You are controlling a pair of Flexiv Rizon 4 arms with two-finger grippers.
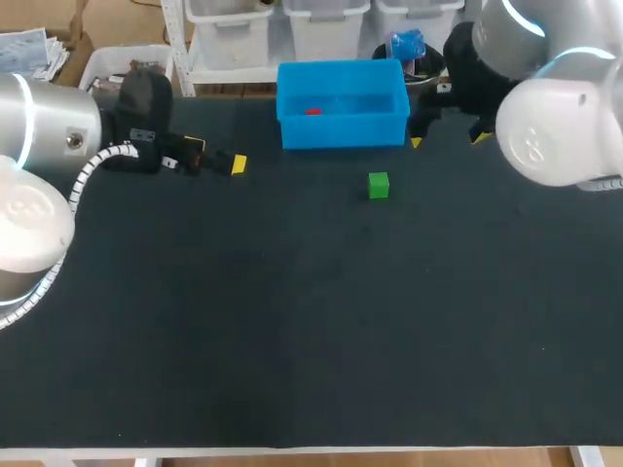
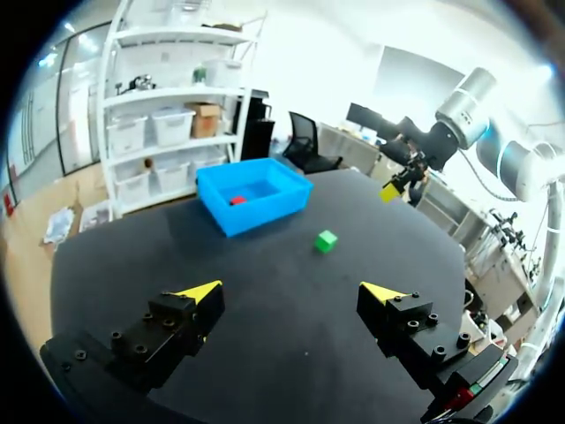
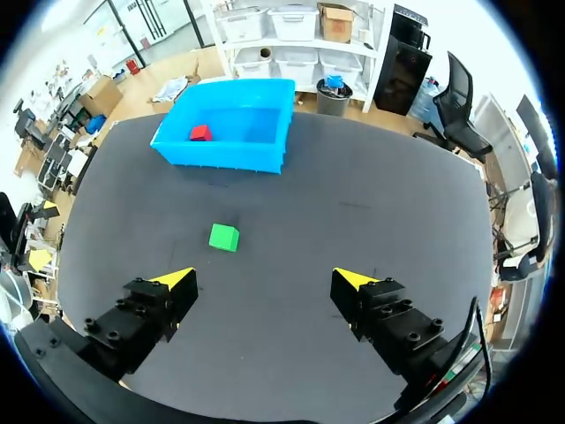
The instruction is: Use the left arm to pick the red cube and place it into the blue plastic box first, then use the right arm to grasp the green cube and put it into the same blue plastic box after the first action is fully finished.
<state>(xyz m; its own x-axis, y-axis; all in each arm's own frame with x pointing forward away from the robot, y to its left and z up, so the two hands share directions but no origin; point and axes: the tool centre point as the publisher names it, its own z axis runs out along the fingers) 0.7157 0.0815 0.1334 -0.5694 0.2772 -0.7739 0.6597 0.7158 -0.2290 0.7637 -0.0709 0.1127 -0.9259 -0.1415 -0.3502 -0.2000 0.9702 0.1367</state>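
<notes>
Head view: a matte black worktop carries a rectangular blue plastic box with smooth, glossy walls at its twelve-o'clock edge. The red cube lies inside, toward the box's nine-o'clock side. The green cube, small and sharp-edged, sits on the worktop at five o'clock from the box, apart from it. The left arm lies low at nine o'clock, its left pincer spread wide, gripping nothing. The right arm enters at two o'clock. The right pincer also gapes open, with the green cube ahead of it.
</notes>
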